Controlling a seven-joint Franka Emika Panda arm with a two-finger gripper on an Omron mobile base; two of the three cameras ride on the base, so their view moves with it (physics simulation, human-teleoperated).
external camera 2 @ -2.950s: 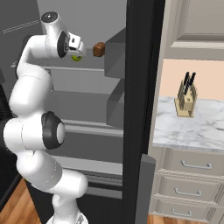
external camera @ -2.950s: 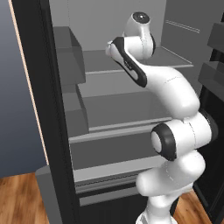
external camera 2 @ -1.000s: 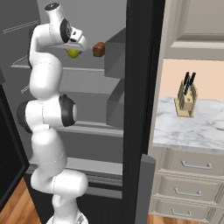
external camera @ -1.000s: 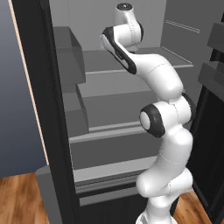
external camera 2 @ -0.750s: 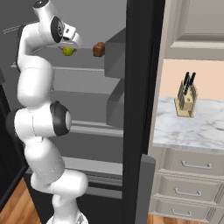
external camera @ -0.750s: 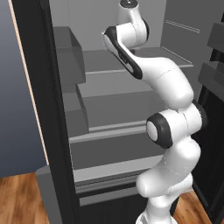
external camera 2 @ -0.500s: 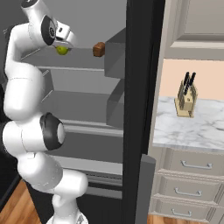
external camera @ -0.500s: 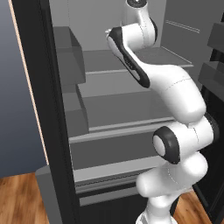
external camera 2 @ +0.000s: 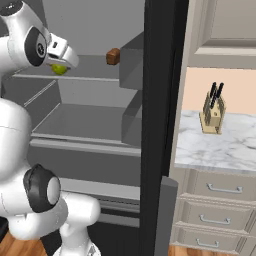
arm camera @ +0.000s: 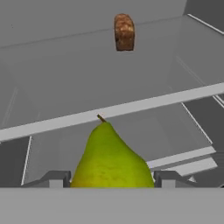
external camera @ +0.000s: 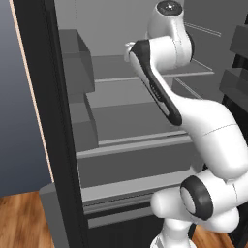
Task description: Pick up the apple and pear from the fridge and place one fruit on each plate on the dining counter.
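Observation:
My gripper (external camera 2: pixel 63 61) is shut on the yellow-green pear (external camera 2: pixel 59 69) and holds it in front of the upper shelf of the open fridge (external camera 2: pixel 159 100). Seen from the hand, the pear (arm camera: pixel 109 157) stands upright, stem up, between the two fingertips of the gripper (arm camera: pixel 109 180), with the shelf's front edge behind it. From the left base camera, my arm rises in front of the fridge (external camera: pixel 48 97) and covers the hand. The apple, the plates and the dining counter are out of view.
A brown loaf-like block (external camera 2: pixel 113 56) (arm camera: pixel 124 32) sits far back on the upper shelf. Grey door bins (external camera: pixel 237 63) hang at the right. The black fridge frame stands beside a marble-topped cream cabinet with a knife block (external camera 2: pixel 212 115).
The arm has swung back out of the shelf, carrying the pear leftward and slightly down in the right base view. The grip has stayed shut on it.

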